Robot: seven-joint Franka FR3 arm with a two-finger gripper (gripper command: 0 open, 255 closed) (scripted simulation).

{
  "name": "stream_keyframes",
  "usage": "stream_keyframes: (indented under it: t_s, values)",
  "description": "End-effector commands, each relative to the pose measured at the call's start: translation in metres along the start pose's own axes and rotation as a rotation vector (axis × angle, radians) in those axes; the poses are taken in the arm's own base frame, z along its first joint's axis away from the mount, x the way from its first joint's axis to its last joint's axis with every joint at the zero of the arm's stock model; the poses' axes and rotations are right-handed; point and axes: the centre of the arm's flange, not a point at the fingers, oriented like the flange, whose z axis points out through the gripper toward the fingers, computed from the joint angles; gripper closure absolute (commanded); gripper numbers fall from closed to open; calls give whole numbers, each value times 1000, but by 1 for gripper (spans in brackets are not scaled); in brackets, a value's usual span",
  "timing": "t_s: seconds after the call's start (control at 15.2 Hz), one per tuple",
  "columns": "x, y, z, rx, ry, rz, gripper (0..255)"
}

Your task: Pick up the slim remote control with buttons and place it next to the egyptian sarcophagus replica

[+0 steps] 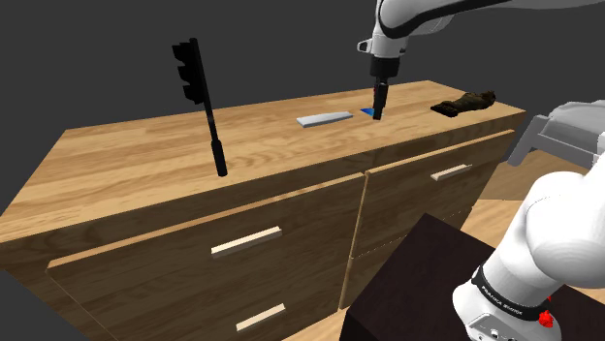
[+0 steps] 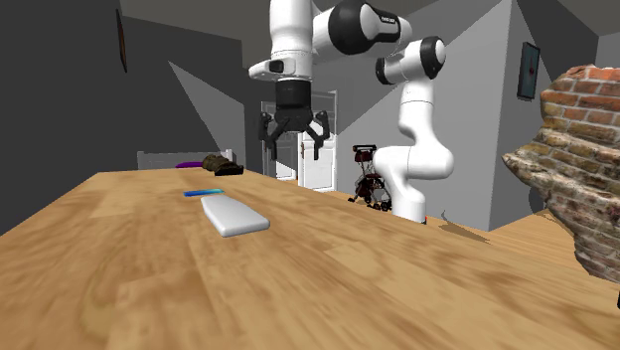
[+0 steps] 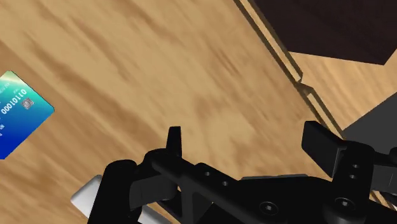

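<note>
Since the gripper is seen with its fingers spread wide and nothing between them, no grasp can be said to have been made. The pick is judged not yet begun, and the lift, the carry and the placing are all left to be done. The gripper is held above the wooden dresser top, clear of the surface and almost over a blue card that lies flat there.

Just beside that card, on the shoulder view's left of it, the remote control is found. It is drawn as a plain grey-white slab on which no buttons can be made out, and it lies flat and untouched. Its long axis is laid roughly across the shoulder view, rising a little toward the right. One short end is thus turned toward the card and the gripper, the other toward a black traffic-light model that stands upright well apart. Which end is the front cannot be told.

The sarcophagus replica, dark brown, is seen lying near the dresser's far corner at the shoulder view's right. It is well apart from the remote control, with the card and the gripper between the two. A shift over the slab and a descent are judged to be needed first.
</note>
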Motion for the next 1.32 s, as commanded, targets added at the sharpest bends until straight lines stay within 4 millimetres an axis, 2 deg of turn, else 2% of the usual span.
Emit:
stream_keyframes:
  t_s: [0.0,0.4,0.79,0.86,1.25]
  values:
    - [18,18,4,-3,3,-102,0]
    - [81,62,15,-7,14,-381,0]
    - [153,87,25,-11,25,-660,0]
    - [158,88,25,-12,25,-678,0]
    - [159,88,57,-12,25,-678,0]
